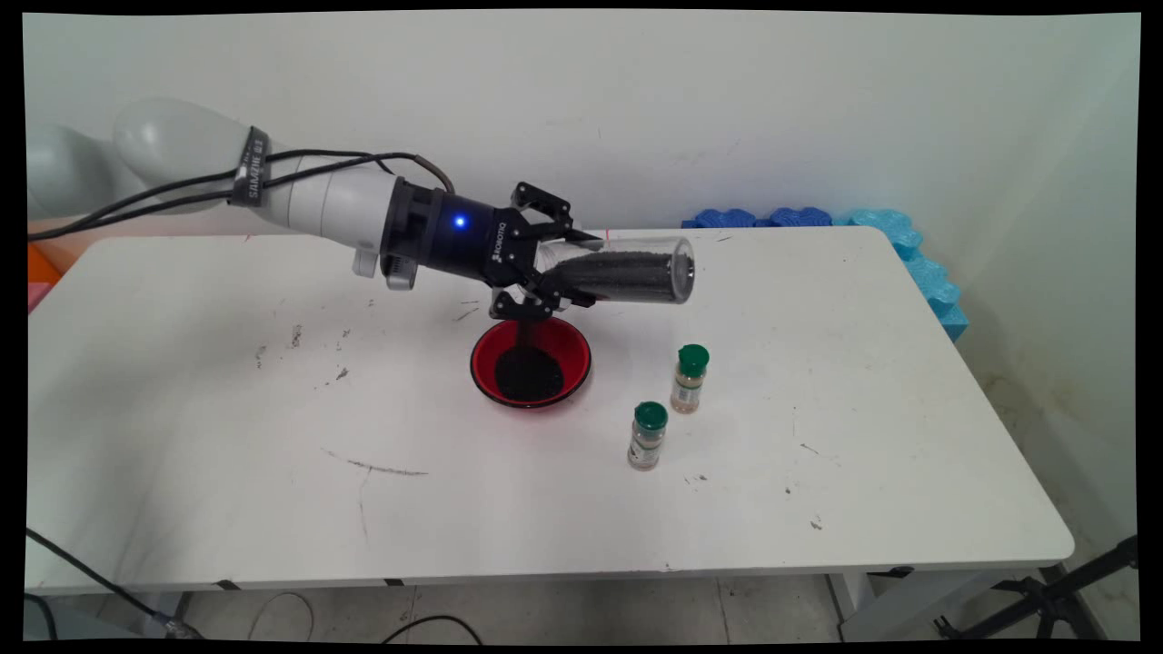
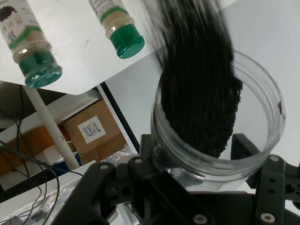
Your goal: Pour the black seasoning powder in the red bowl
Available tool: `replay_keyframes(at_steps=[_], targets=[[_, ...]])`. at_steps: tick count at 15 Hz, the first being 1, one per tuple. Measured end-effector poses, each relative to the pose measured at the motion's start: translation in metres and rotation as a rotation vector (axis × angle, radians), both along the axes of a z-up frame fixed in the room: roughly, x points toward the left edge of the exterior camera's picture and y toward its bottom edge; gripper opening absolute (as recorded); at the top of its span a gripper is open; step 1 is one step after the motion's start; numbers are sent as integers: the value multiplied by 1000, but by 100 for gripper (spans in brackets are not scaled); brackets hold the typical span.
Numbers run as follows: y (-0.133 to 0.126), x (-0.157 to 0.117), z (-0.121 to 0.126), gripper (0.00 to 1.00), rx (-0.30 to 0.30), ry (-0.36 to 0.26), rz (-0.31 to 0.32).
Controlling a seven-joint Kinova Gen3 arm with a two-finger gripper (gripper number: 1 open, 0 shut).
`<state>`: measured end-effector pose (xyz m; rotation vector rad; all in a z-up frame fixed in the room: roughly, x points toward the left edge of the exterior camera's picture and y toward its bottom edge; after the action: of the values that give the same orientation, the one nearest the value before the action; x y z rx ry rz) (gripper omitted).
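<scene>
My gripper (image 1: 565, 263) is shut on a clear jar (image 1: 636, 269) of black grains, held on its side above the table (image 1: 227, 409). The jar's mouth faces the hand and its base points right. A thin stream of grains falls from the mouth into a red bowl (image 1: 479, 365) directly beneath, where a black heap lies. In the hand view the jar (image 2: 262, 117) fills the right half, its rim between the fingers (image 2: 149, 152), with dark grains streaking across it. Two green-capped spice bottles (image 1: 690, 379) (image 1: 647, 436) stand upright just right of the bowl, and also show in the hand view (image 2: 33, 47) (image 2: 119, 28).
Blue foam pieces (image 1: 790, 218) lie along the table's back right edge and down its right side (image 1: 931, 277). Black cables (image 1: 182, 186) hang from the arm. Scattered specks and scuff marks (image 1: 372, 468) mark the left half of the table. Cardboard boxes (image 2: 93, 129) sit below the table.
</scene>
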<state>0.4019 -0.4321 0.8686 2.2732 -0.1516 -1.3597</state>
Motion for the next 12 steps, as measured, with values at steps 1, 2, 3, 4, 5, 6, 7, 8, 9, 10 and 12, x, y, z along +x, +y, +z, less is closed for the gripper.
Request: replay_keyframes(at_steps=[1,2,3,4,5,6,7,8,9,10,12], targets=[[1,0,-1,0,1,2,1],[1,0,-2,0,1,4,3],[2,-1,-2,0,2,5,4],[2,-1,-3,0,2,7,4],[3,-1,-4,0,1,7,4],[3,-1,-4,0,0,7,5],[3,-2,-5,0,-2,6,4],[3,-2,-5,0,-5,3,3],[3,-1,-6,0,-10,-2,2],[3,-1,-6,0,-16,-7,-1],[1,-1,-6,0,-41,-25,-13]])
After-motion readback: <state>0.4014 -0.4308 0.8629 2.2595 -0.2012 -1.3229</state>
